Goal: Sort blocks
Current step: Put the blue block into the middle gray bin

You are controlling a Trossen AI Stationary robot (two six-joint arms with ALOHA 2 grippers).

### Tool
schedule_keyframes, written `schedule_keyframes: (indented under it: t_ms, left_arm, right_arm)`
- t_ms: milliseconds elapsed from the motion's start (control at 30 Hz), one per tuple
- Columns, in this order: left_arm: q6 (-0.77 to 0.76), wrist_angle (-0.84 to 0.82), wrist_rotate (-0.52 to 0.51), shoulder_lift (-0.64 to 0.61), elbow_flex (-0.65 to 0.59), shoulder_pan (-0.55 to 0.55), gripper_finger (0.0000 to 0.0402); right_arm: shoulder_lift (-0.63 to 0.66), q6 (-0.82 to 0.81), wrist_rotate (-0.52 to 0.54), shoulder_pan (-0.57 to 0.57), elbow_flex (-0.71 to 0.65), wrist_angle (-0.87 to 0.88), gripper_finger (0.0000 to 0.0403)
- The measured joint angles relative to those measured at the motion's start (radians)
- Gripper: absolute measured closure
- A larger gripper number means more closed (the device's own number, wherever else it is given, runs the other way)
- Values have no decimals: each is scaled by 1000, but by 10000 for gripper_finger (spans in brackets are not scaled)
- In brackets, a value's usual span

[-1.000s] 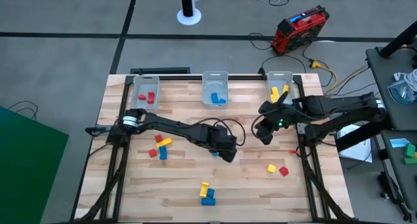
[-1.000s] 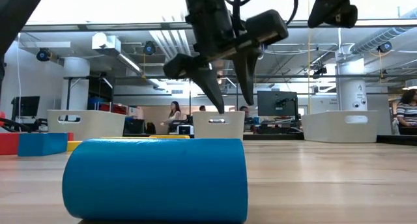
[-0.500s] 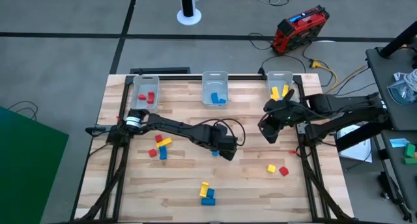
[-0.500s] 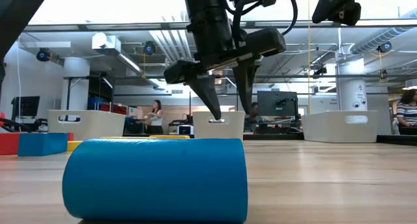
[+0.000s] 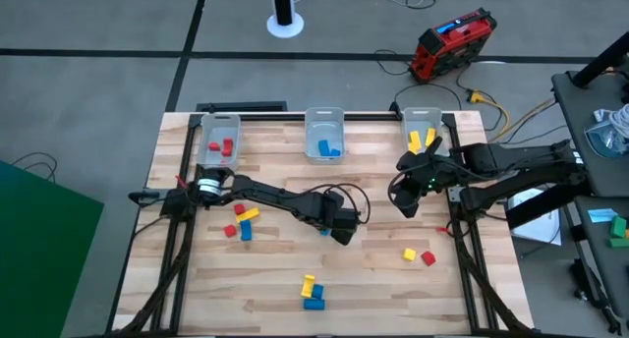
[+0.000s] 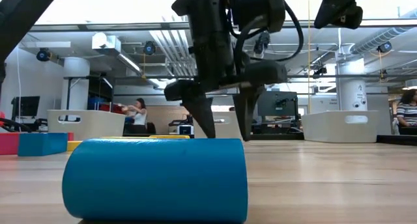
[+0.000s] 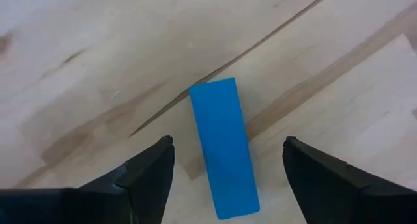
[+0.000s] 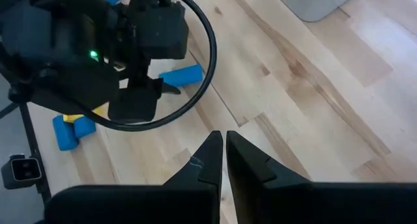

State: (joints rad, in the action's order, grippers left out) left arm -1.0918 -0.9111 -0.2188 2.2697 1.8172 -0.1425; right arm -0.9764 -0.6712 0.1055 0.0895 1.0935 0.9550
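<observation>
**While the left gripper straddles a blue bar at mid-table**

Left gripper (image 7: 225, 168), jaws spread wide and empty, stands over the blue bar (image 7: 222, 146) lying flat on the pale plank table (image 5: 373, 289). Right gripper (image 5: 406, 202) hangs above the table's right side, jaws closed, empty. Three bins (image 5: 324, 134) line the far edge. Beyond, an open workshop with a person (image 6: 138, 113).

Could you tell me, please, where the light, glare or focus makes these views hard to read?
Low view: bright ceiling light washes out the top, so the left gripper reads as a dark silhouette, while the blue block close to the lens bulks very large. Left wrist view: even light, another blue block crisp between open fingers. Right wrist view: the right gripper's own fingers look soft.
</observation>
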Motion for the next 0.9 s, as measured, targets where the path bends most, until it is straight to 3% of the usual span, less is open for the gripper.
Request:
schedule_keyframes:
  t_ms: [433,833,900]
  left_arm:
    - [16,12,10,35,0,0,180]
    - [36,12,19,35,0,-1,325]
    - [36,13,19,35,0,-1,332]
  right_arm:
    - [1,1,0,0,-1,0,390]
    - [1,37,0,0,-1,0,390]
    - [1,41,0,0,-1,-1,390]
